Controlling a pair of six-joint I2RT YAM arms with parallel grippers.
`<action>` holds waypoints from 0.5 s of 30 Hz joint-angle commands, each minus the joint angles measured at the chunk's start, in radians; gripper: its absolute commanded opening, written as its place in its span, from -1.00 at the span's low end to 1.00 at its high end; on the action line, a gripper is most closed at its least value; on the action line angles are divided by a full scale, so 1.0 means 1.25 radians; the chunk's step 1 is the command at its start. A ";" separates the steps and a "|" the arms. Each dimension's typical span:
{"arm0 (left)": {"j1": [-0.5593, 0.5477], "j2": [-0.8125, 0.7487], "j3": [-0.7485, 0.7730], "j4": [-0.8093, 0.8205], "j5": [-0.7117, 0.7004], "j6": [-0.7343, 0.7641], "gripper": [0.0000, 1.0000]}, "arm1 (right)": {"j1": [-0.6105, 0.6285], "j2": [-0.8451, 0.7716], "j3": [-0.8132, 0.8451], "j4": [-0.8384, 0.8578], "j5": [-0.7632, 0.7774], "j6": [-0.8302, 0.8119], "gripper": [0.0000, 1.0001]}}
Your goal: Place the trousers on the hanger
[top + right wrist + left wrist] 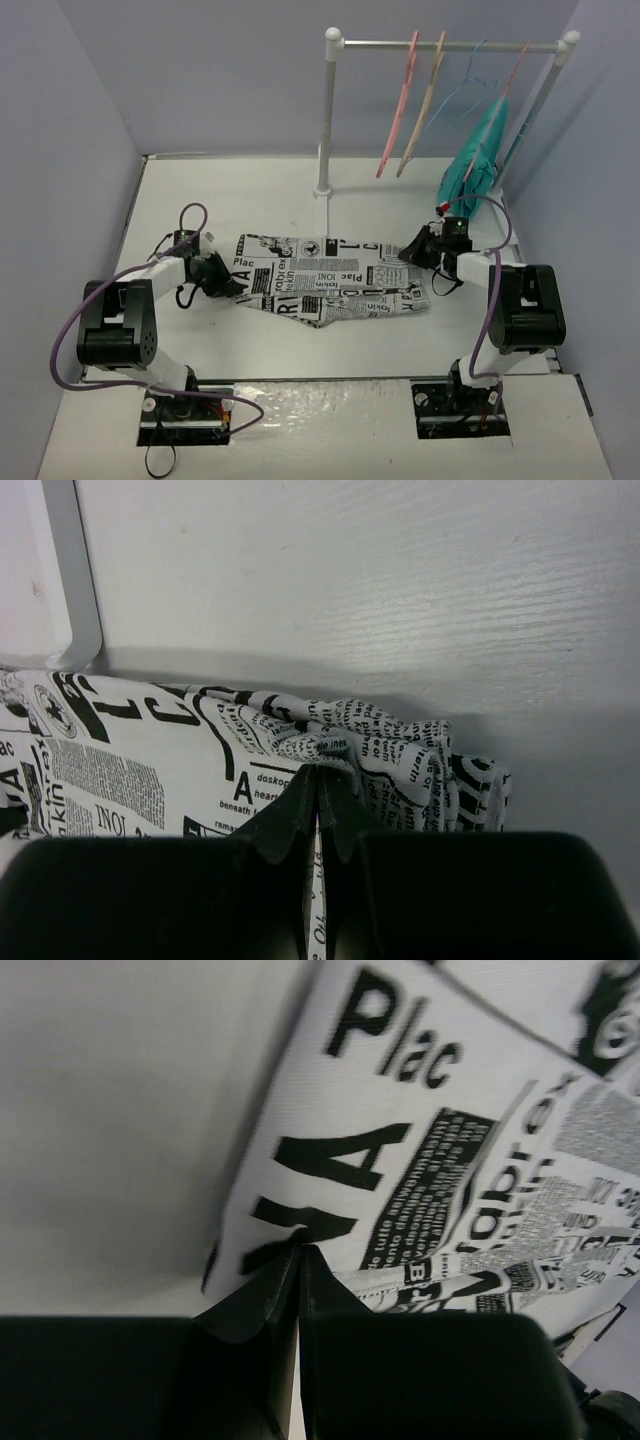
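Now: trousers [330, 280] lie flat on table [250, 190]; left gripper [298, 1252] and right gripper [318, 776] each pinched shut on an end. Hanger [398, 105] hangs on rail [450, 45], well apart. Risk: shallow edge pinch slips on lift.

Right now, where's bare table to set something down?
Rear left: bare white table between the left wall, the white rack post and the newspaper-print white fabric trousers. Also the near strip between trousers and the table's front edge. Crowded: rear right, under the hanging teal garment and thick pink plastic hanger.
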 commanded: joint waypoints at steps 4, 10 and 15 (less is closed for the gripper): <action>-0.001 0.023 0.004 -0.124 -0.140 -0.014 -1.00 | -0.001 -0.034 0.012 -0.022 0.089 -0.028 -1.00; 0.028 -0.045 0.023 -0.187 -0.176 -0.009 -0.97 | -0.001 -0.073 0.036 -0.087 0.161 -0.043 -1.00; 0.026 -0.173 0.085 -0.217 -0.191 0.032 -0.58 | 0.034 -0.200 0.089 -0.198 0.255 -0.059 -0.91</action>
